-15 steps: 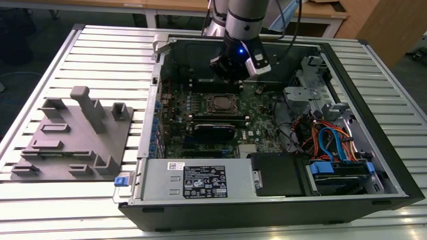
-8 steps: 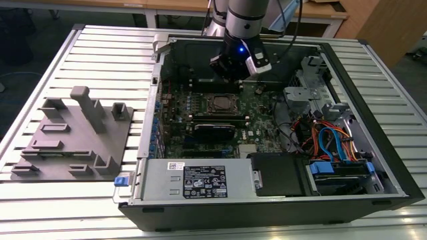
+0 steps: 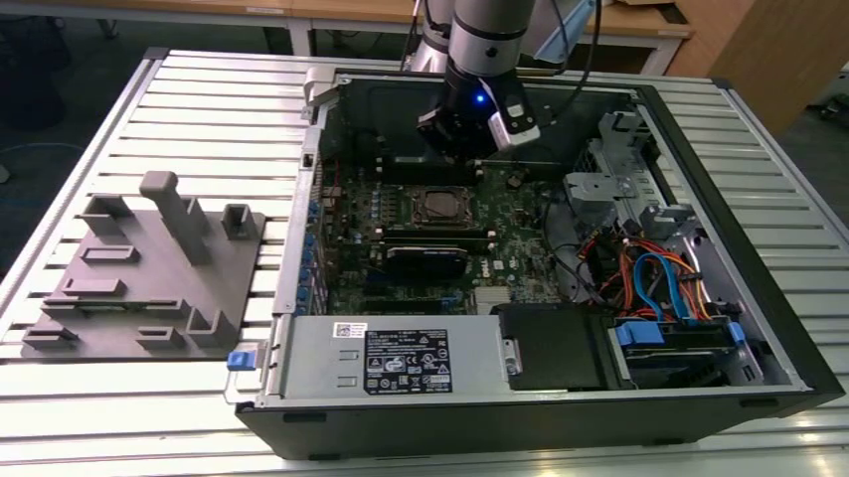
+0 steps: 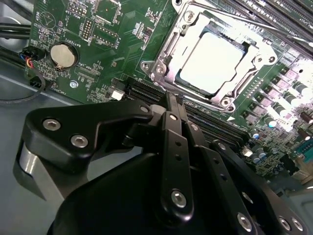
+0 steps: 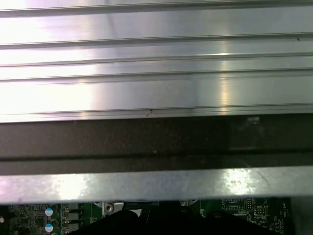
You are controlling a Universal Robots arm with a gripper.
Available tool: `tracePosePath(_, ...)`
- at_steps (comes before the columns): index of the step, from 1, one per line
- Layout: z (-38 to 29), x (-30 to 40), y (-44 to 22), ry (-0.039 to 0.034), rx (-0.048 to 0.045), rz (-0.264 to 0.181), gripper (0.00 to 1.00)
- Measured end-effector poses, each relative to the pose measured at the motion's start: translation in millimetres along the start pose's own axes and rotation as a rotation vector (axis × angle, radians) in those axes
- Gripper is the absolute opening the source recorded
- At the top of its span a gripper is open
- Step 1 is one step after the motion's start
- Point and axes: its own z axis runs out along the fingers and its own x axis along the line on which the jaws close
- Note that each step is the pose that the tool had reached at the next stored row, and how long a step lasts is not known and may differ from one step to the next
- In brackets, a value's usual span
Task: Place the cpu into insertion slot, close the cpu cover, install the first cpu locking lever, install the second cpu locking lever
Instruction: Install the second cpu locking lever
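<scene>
The cpu (image 4: pixel 212 58) lies flat in the insertion slot (image 4: pixel 157 70), its silver top glaring in the light. The cpu cover (image 4: pixel 168 46) is folded down around it as a silvery frame. In the exterior view the same socket (image 3: pixel 435 206) sits mid-board inside the open computer case. My gripper (image 3: pixel 460 149) hangs above the board just behind the socket. In the second wrist view its black fingers (image 4: pixel 171 105) are pressed together with nothing between them, their tips a short way from the socket's near edge. A thin lever rod (image 4: pixel 220 13) runs along the socket's far side.
The case's metal wall (image 5: pixel 156 183) and the slatted aluminium table (image 5: pixel 156 73) lie beyond the board. A black card (image 3: pixel 424 260), cable bundles (image 3: pixel 650 273) and a drive cage (image 3: pixel 603 189) crowd the case. A grey fixture block (image 3: pixel 146 268) stands at the exterior view's left.
</scene>
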Motion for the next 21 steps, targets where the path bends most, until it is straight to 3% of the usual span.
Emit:
tracePosePath(10, -1.5, 0.0, 0.0, 0.0001, 0.0003, 0.0, 0.1)
tracePosePath(17, -11.1, 0.2, 0.5, 0.0, -0.0001, 0.0, 0.1)
tracePosePath(21, -12.2, 0.1, 0.6, 0.0, -0.0003, 0.0, 0.1)
